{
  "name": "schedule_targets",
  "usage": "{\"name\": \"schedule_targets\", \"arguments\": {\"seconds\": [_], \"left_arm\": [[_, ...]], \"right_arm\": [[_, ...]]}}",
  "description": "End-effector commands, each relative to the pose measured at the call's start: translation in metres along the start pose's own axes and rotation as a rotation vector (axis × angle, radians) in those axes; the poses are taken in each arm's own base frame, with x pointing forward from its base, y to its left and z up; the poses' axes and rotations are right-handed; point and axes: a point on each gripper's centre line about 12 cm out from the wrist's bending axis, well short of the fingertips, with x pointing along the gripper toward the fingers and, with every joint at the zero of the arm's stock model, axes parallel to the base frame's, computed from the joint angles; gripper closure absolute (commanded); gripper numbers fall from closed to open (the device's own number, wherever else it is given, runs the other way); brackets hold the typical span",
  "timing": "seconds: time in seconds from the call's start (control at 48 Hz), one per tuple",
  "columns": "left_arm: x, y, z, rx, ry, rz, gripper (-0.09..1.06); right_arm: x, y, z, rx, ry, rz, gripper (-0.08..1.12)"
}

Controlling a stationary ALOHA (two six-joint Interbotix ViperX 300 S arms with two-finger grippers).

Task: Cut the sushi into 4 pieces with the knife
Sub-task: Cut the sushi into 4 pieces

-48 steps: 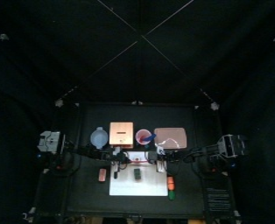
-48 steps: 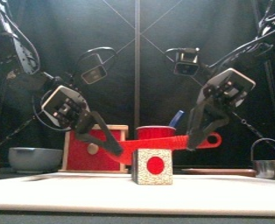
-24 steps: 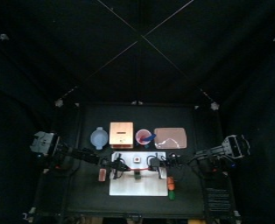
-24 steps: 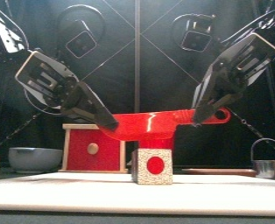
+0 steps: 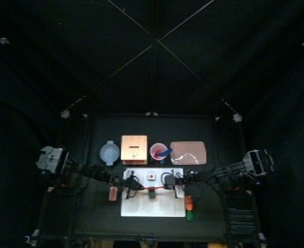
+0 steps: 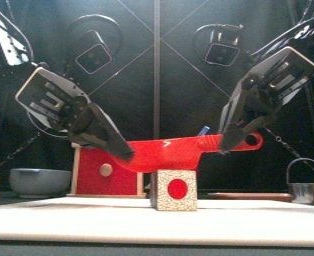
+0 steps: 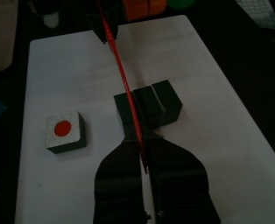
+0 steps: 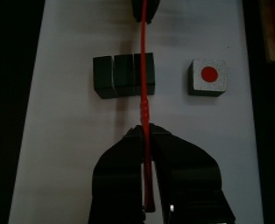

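Observation:
A red toy knife (image 6: 180,152) hangs level over the white cutting board (image 5: 152,206), held at both ends. My left gripper (image 6: 124,152) is shut on its blade end. My right gripper (image 6: 224,145) is shut on its handle end. Under the blade lies the dark green sushi roll (image 7: 151,103), with the knife (image 7: 123,79) running across its blocks. One cut piece (image 6: 176,190) with a red dot on its white face stands apart from the roll (image 8: 124,73). In the right wrist view this piece (image 8: 208,73) sits beside the knife (image 8: 143,79).
Behind the board stand a blue-grey bowl (image 5: 108,152), the wooden box (image 5: 134,152), a red cup (image 5: 159,151) and the pink tray (image 5: 190,152). A metal pot (image 6: 304,185) is at the far right. Small toy foods (image 5: 193,204) lie beside the board.
Both grippers lifted the knife from the sushi's level to just above it, then brought it slightly lower. The cut piece has not moved.

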Motion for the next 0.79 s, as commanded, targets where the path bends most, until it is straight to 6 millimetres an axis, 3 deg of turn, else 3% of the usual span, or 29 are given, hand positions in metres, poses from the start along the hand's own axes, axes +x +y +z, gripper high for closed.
{"name": "schedule_targets", "arguments": {"seconds": [0.021,0.792], "left_arm": [[0.005,-0.006,0.016,0.012,-0.05,-0.014,0.73],[0.015,-0.019,0.003,-0.008,-0.008,-0.033,0.73]], "right_arm": [[0.0,-0.007,0.019,0.017,-0.061,-0.013,0.94],[0.014,-0.004,0.007,0.026,-0.01,-0.008,0.94]]}}
